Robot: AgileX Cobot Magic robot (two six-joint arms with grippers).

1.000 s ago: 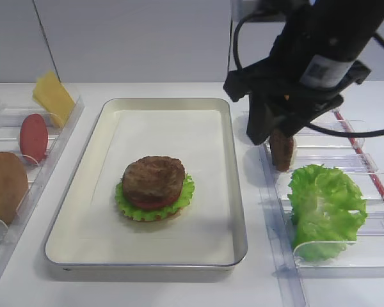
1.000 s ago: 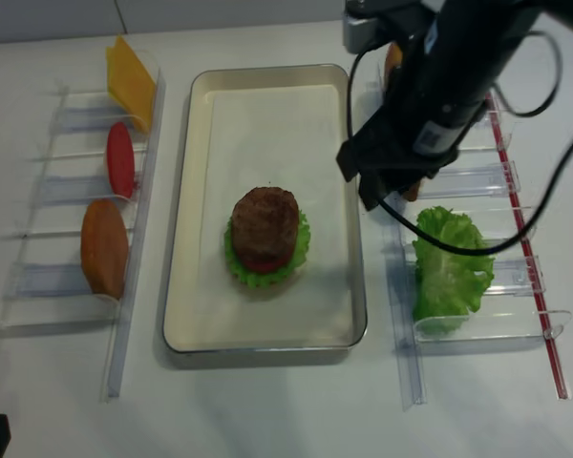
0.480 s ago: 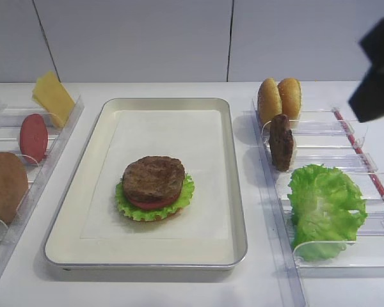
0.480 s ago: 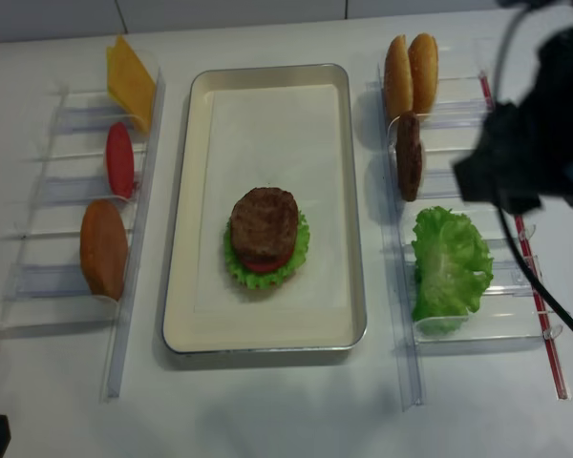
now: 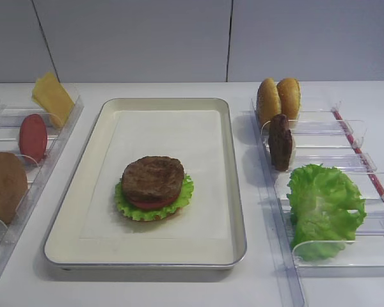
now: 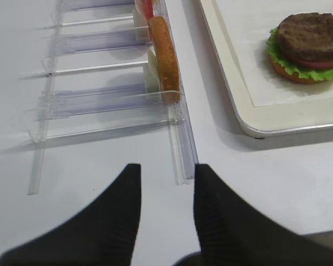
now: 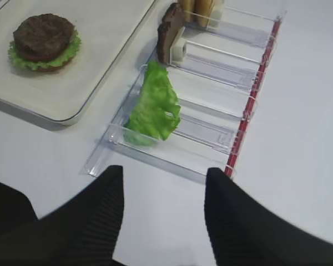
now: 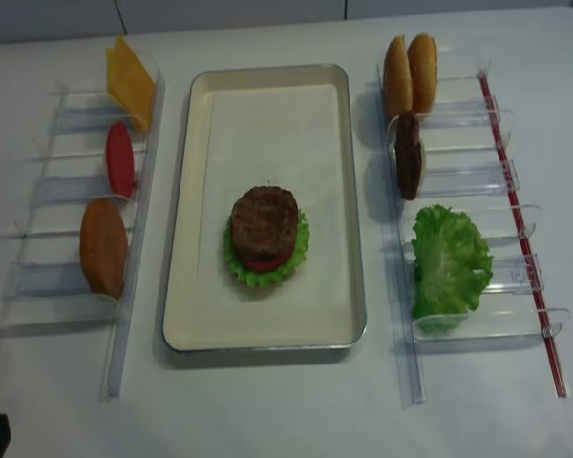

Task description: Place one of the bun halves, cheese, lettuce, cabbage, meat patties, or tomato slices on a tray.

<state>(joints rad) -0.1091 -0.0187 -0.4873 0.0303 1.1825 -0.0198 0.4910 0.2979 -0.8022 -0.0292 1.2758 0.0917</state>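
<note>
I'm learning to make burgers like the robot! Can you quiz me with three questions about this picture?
1. True or false: the meat patty is the top layer of the stack on the tray.
2. Which ingredient stands between the cheese and the bun half in the left rack? A) tomato slice B) lettuce C) patty
3. Fill in: the spare patty stands on edge between the two bun halves and the ____.

Key: 1 true. 2 A, the tomato slice. 3 lettuce.
</note>
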